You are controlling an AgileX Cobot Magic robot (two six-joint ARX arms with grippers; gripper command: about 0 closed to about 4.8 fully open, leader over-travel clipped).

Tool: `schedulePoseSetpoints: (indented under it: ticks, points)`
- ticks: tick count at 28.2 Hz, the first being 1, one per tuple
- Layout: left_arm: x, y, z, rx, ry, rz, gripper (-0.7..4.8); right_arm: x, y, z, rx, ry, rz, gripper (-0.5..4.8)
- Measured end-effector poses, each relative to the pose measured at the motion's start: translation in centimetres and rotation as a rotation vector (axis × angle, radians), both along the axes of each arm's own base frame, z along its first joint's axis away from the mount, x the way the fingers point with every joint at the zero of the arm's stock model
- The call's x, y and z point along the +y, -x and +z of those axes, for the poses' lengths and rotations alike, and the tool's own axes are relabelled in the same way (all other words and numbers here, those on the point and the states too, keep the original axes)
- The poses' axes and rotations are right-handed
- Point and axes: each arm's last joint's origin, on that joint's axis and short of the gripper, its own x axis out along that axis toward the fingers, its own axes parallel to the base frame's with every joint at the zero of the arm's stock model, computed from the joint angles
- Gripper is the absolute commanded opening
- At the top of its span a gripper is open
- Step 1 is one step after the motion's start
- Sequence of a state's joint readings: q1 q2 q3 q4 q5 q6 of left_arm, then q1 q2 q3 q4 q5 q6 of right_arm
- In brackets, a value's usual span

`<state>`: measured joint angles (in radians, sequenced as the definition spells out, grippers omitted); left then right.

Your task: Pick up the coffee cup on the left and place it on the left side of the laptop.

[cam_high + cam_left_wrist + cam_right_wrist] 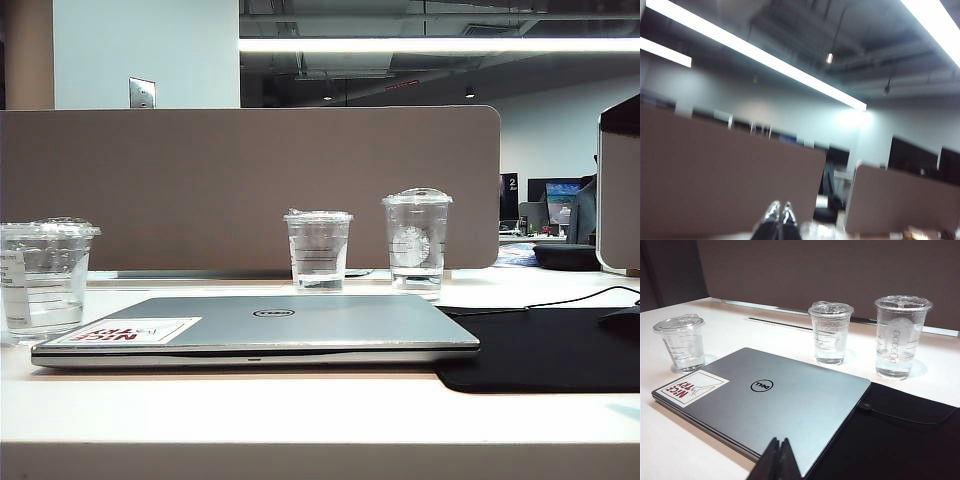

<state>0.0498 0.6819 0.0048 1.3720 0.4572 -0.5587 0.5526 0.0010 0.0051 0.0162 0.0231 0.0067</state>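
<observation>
Cup set beside the laptop, arms clear

The coffee cup [45, 275] stands left of the laptop [260, 330]; left gripper [779, 212] and right gripper [779, 450] closed, empty (task apparently done).

Ceiling strip lights [765, 57] glare; left wrist view blurred.

Your left gripper [779, 212], jaws shut, points up at the brown partition [730, 170] and ceiling. Your right gripper [779, 452], also shut, hangs in front of the laptop [300, 325], whose flat lid is open room. The coffee cup [45, 275] stands at its 9 o'clock. At 12 and 1 o'clock, the mid-height cup [318, 250] and tall cup [416, 243] stand apart, with a passable gap between them.
</observation>
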Motion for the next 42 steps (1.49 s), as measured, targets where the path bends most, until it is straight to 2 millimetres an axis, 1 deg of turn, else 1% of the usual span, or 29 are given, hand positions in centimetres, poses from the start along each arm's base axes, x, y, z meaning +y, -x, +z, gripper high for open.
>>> schedulePoseSetpoints:
  ticks: [4, 6, 9, 10, 11, 12, 13, 17, 22, 25, 29, 34, 37, 42]
  points:
    - [-0.1, 2.1, 1.7, -0.095, -0.017, 0.020, -0.05, 0.0, 0.0, 0.0, 0.000, 0.000, -0.005, -0.04]
    - [-0.1, 2.6, 2.2, -0.062, -0.044, 0.047, -0.05, -0.2, -0.1, 0.0, 0.000, 0.000, -0.024, -0.04]
    - [-0.1, 3.2, 1.5, 0.082, -0.103, 0.122, -0.05, -0.6, -0.3, 0.0, 0.000, 0.000, -0.070, -0.04]
    - [0.0, 3.5, 1.2, 0.106, -0.124, 0.147, -0.05, -0.7, -0.4, 0.0, 0.000, 0.000, -0.085, -0.04]
    - [0.0, 3.7, 0.5, 0.151, -0.155, 0.205, -0.06, -1.0, -0.5, 0.0, 0.001, 0.001, -0.120, -0.04]
    - [0.2, 3.3, 0.0, 0.218, -0.164, 0.239, -0.05, -1.4, -0.7, 0.0, 0.000, 0.000, -0.155, -0.04]
    - [0.2, 3.2, -0.3, 0.245, -0.168, 0.247, -0.05, -1.5, -0.7, -0.1, 0.006, 0.002, -0.175, -0.04]
    - [0.3, 3.0, -0.9, 0.306, -0.182, 0.285, -0.05, -2.1, -1.0, -0.1, 0.007, 0.003, -0.240, -0.04]
    - [0.7, 2.7, -1.9, 0.421, -0.176, 0.428, -0.05, -3.0, -1.2, -0.1, 0.007, 0.003, -0.328, -0.04]
    - [0.8, 2.6, -2.2, 0.442, -0.208, 0.477, -0.05, -3.4, -1.3, -0.1, 0.007, 0.003, -0.374, -0.04]
    - [0.8, 2.6, -2.3, 0.445, -0.258, 0.496, -0.06, -3.8, -1.3, -0.1, 0.007, 0.003, -0.418, -0.04]
    - [0.9, 2.6, -2.4, 0.446, -0.265, 0.510, -0.05, -4.3, -1.4, -0.1, 0.007, 0.002, -0.469, -0.04]
    - [1.1, 2.6, -2.7, 0.483, -0.278, 0.593, -0.05, -4.8, -1.4, -0.1, 0.008, 0.002, -0.518, -0.04]
    - [1.2, 2.6, -3.0, 0.517, -0.288, 0.637, -0.05, -5.3, -1.4, -0.1, 0.007, 0.002, -0.573, -0.04]
